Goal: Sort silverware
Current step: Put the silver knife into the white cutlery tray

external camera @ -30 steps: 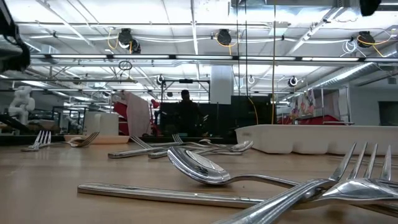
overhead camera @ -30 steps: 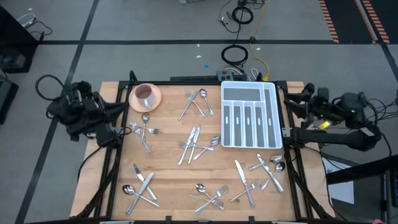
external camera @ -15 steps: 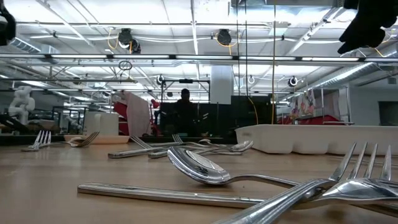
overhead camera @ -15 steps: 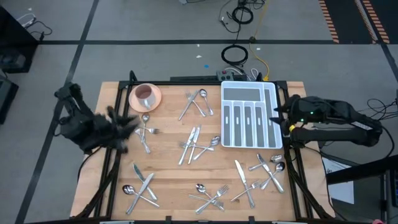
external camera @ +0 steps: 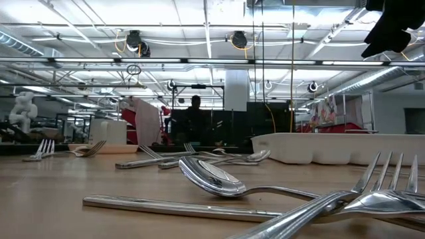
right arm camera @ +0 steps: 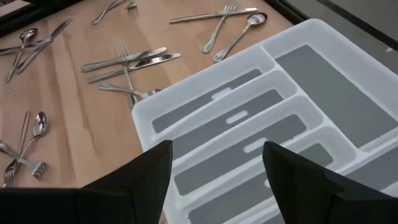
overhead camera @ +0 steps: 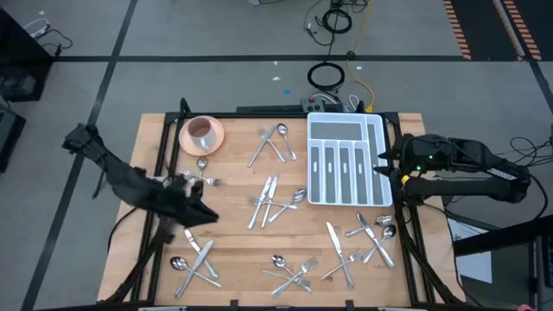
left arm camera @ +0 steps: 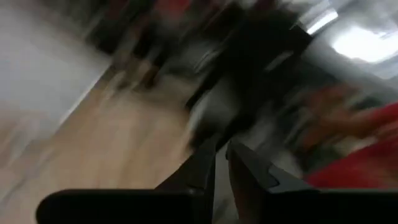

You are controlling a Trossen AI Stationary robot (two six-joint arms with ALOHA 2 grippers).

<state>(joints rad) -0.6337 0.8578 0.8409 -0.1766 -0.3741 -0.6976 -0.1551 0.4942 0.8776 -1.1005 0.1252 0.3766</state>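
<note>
1. Silverware point(overhead camera: 275, 200) lies in loose clusters all over your table point(overhead camera: 233, 233): one near the cup point(overhead camera: 201, 132), one by the tray's far left corner, one mid-table, and more along the near edge and below the tray.
2. Tray point(overhead camera: 347, 161) sits at the far right of the table; you can see its compartments hold no pieces.
3. Your left gripper point(overhead camera: 197, 210) reaches in over the table's left side, above the bare wood between the cluster below the cup and the crossed pieces at the near left corner.
4. Its fingers point(left arm camera: 208, 169) stand nearly together with only a thin gap, and nothing shows between them.
5. Your right gripper point(overhead camera: 383, 161) hangs over the tray's right edge.
6. Its fingers point(right arm camera: 149, 171) are spread wide and hold nothing; the tray shows between them.
7. Cup rests on a saucer point(overhead camera: 214, 138) at the far left corner.
</note>
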